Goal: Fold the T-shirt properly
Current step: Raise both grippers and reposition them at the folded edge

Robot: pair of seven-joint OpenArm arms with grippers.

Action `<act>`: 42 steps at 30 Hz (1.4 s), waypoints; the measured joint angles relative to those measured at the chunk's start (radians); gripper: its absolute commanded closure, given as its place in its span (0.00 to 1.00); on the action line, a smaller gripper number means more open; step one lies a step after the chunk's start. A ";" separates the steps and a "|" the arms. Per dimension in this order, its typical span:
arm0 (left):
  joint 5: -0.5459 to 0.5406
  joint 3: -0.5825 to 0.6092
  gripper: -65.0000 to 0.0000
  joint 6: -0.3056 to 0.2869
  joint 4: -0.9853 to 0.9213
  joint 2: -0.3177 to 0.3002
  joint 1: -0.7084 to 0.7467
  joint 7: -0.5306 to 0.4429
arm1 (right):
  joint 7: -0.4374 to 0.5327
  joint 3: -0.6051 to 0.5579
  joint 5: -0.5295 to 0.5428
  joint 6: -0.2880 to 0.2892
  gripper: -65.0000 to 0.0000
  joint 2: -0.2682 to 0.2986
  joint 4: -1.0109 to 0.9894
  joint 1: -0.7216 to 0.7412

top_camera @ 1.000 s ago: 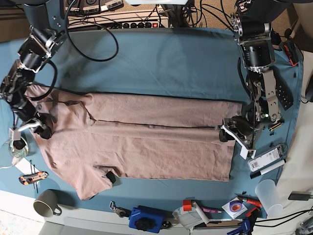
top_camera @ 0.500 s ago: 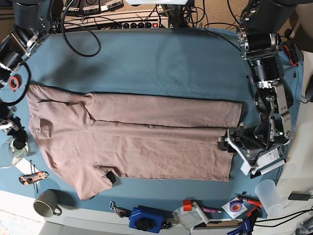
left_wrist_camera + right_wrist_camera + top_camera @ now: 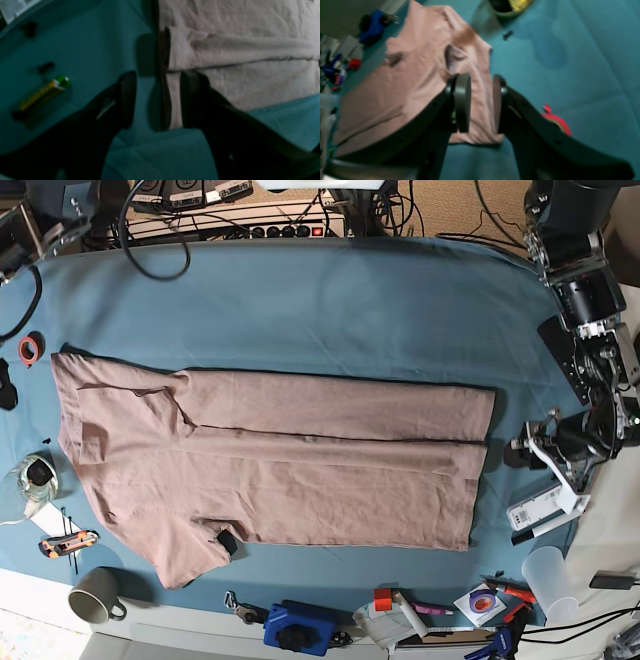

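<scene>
The T-shirt is lying flat across the middle of the bench, on the teal cloth, with only its far long side folded inward so that a lengthwise fold line is running along the body. Its collar end is pointing toward the left of the base view, where 1 short sleeve is sticking out toward the near edge, and its hem is sitting at the right.

The left gripper is hovering just beyond the hem, apart from the fabric; in the left wrist view its jaws are standing wide apart with nothing between them, 1 jaw over bare cloth and the other over the hem's edge. In the right wrist view the right gripper is hanging above the collar end, its jaws parted by a narrow gap and gripping nothing. That gripper is not showing clearly in the base view.

Around the shirt, a roll of red tape is resting on the cloth near the left edge, a grey mug is standing at the near left corner, and a blue tool is sitting along the near edge. A green and yellow battery is lying on the cloth beside the left gripper.
</scene>
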 measured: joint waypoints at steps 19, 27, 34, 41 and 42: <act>-0.016 0.000 0.56 -0.023 0.112 -0.012 0.153 0.000 | 0.074 -0.011 -0.033 -0.001 0.59 0.000 -0.001 -0.103; -0.016 0.000 0.56 -0.023 0.112 -0.012 0.153 -0.007 | 0.272 -0.252 -0.153 -0.001 0.59 0.001 -0.005 -0.098; -0.017 0.000 0.56 -0.023 0.112 -0.012 0.153 -0.007 | 0.317 -0.305 -0.305 -0.064 0.59 -0.056 -0.006 -0.046; -0.017 0.000 0.56 -0.023 0.112 -0.012 0.153 -0.014 | 0.334 -0.304 -0.332 -0.075 0.59 -0.070 -0.095 -0.035; -0.016 0.000 0.56 -0.023 0.112 -0.012 0.153 -0.014 | 0.333 -0.304 -0.322 -0.075 0.59 -0.069 -0.105 -0.032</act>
